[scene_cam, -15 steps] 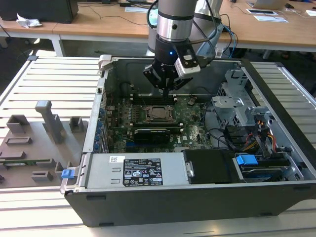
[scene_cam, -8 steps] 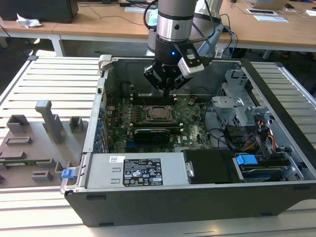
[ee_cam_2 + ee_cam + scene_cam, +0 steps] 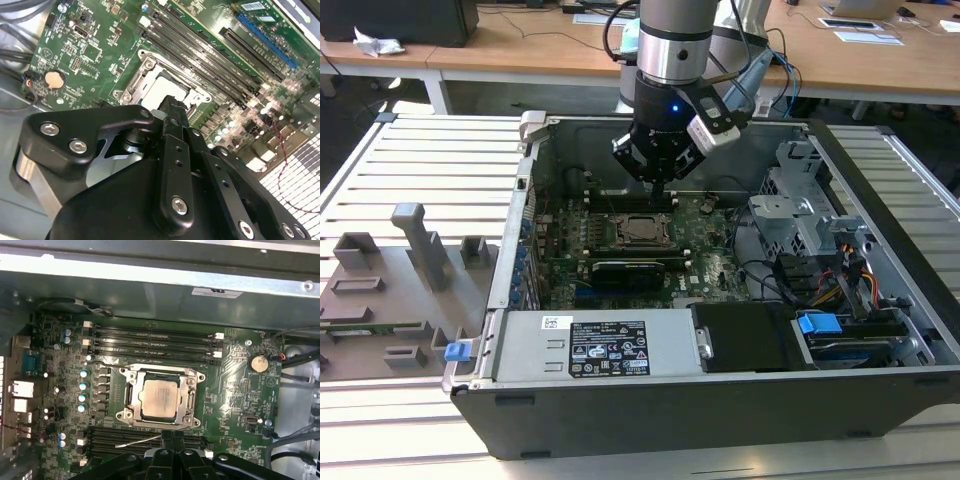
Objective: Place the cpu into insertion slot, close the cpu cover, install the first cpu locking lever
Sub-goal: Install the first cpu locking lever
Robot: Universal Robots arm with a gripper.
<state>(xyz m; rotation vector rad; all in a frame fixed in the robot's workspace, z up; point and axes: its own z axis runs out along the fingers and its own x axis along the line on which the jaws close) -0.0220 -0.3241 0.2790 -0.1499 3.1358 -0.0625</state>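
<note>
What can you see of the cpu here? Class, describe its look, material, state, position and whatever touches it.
The cpu is a small, flat, square chip with a matt silvery-grey metal top. It lies level in the insertion slot on the green board, next to the long memory slots. The cpu cover, a metal frame, lies down around its edges, so its top shows through the window. The gripper hovers by one socket edge, clear of the chip.

Robotics lab, wooden desks (image 3: 880, 60), slatted metal workbench (image 3: 420, 150), opened computer case (image 3: 720, 400)
</note>
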